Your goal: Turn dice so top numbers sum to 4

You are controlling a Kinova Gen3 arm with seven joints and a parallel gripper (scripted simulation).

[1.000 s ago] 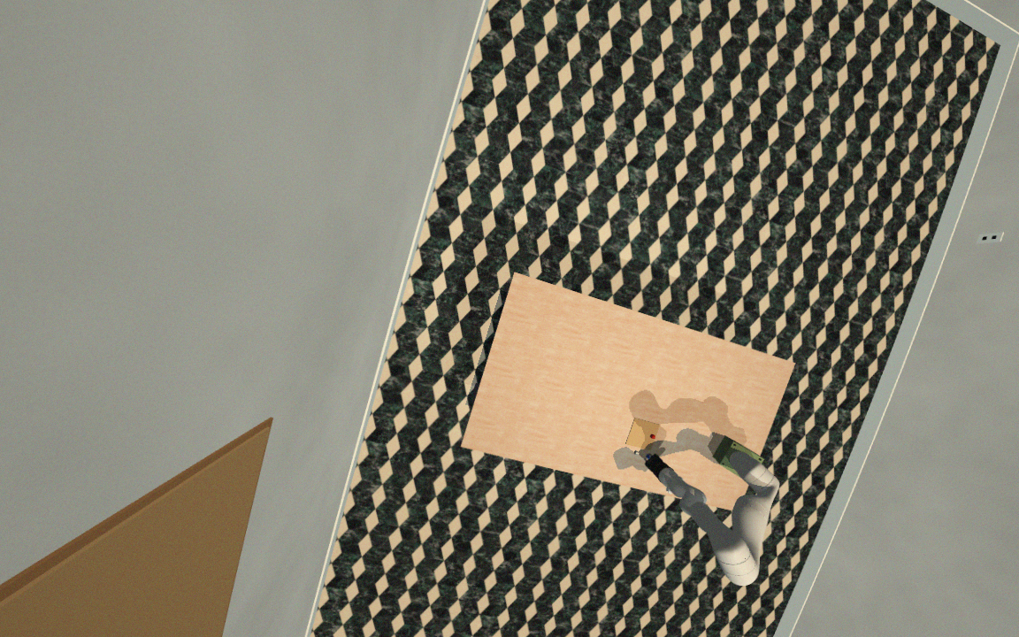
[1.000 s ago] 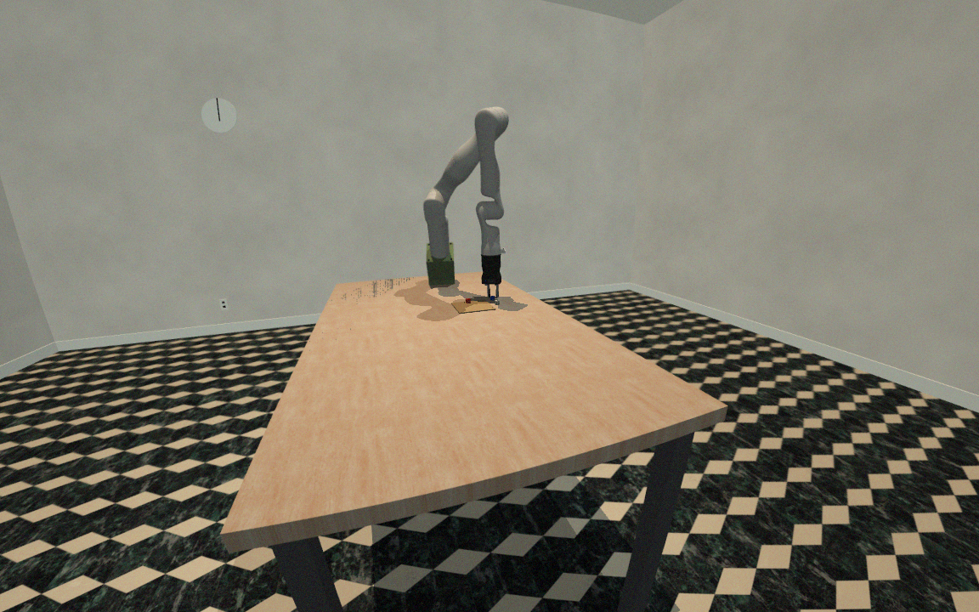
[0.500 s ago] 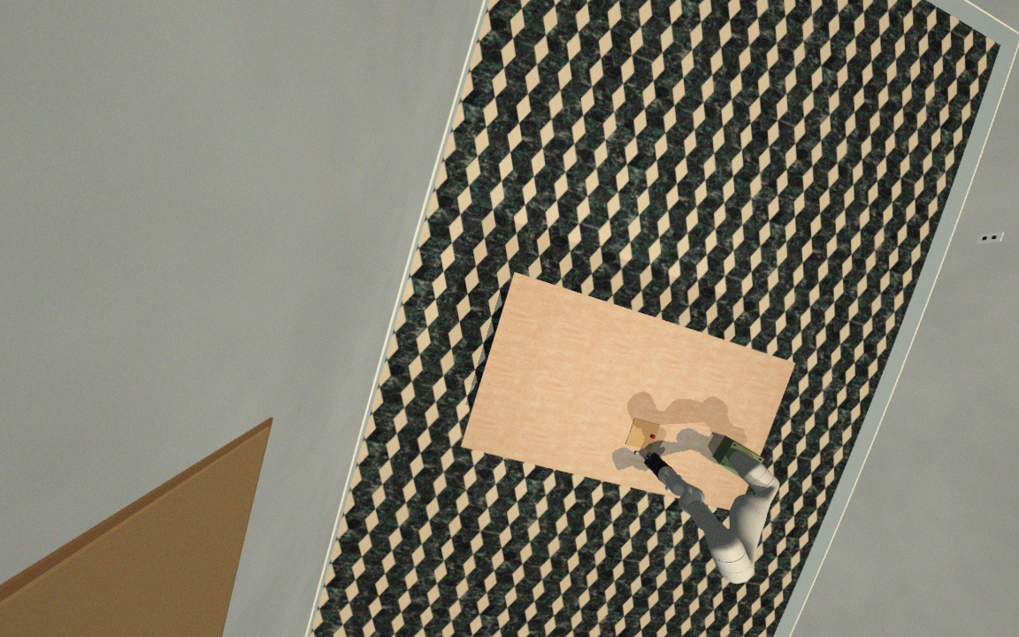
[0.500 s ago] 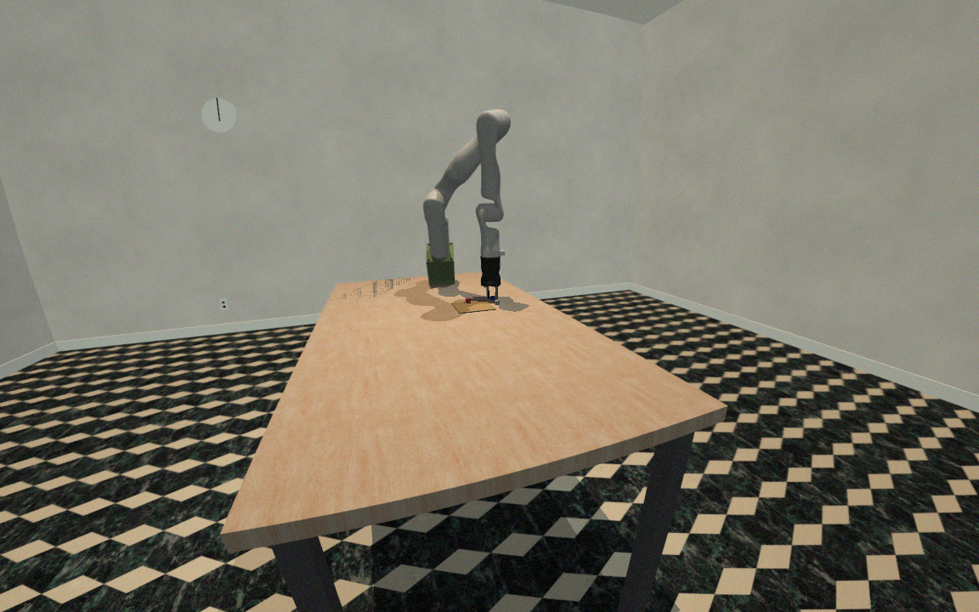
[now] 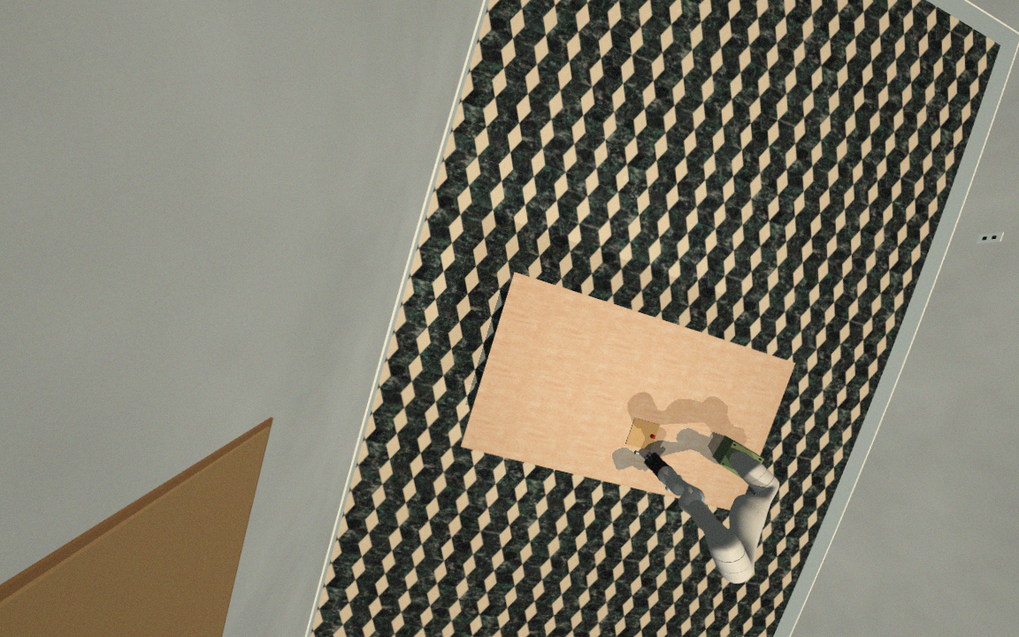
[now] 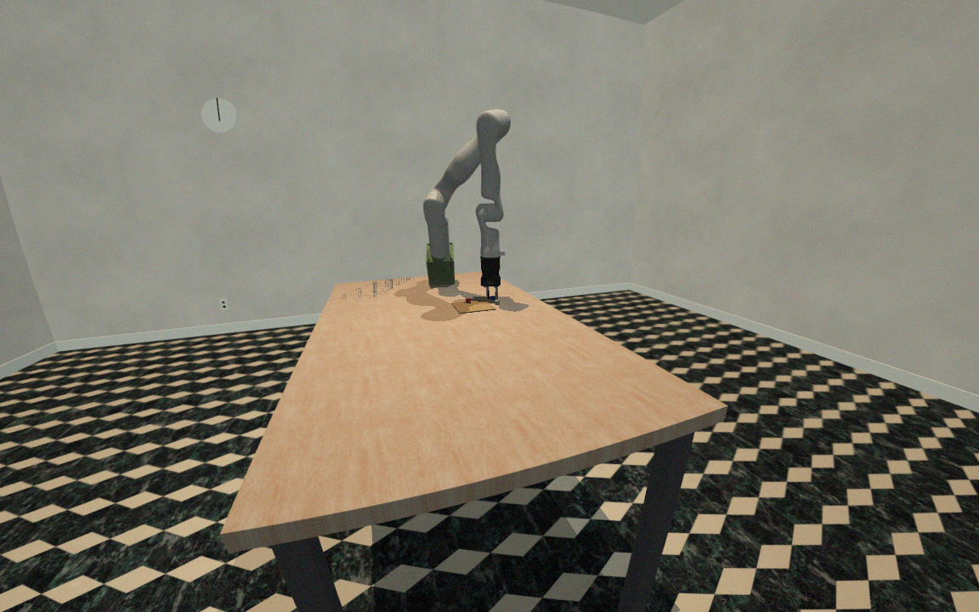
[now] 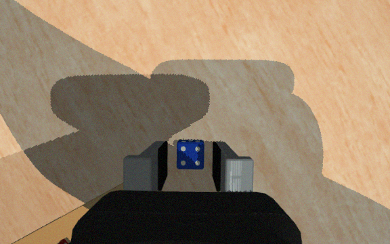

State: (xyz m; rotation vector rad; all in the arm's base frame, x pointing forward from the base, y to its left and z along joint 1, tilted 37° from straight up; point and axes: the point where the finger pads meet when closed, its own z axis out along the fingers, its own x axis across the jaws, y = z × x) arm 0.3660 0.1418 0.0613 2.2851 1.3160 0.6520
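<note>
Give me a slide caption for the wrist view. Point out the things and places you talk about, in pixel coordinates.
Open hand [image 7: 189,158] around a blue die [image 7: 190,154] showing four, off the mat [image 7: 51,226].

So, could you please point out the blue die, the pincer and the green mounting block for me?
blue die [image 7: 190,158]: wrist view, face with four pips.
pincer [image 7: 189,158] [image 6: 492,298]: wrist and exterior views, midway between its fingertips.
green mounting block [image 6: 440,273]: exterior view, front side.

Pale, faintly mottled grey walls [image 5: 141,197] [image 6: 371,182] surround a floor [image 5: 655,158] [image 6: 135,426] of dark green marble and cream diamonds, while a light wood table [image 5: 569,356] [image 6: 478,395] [image 7: 361,41] spreads beneath the gripper, shadows falling across the wood just around it.
</note>
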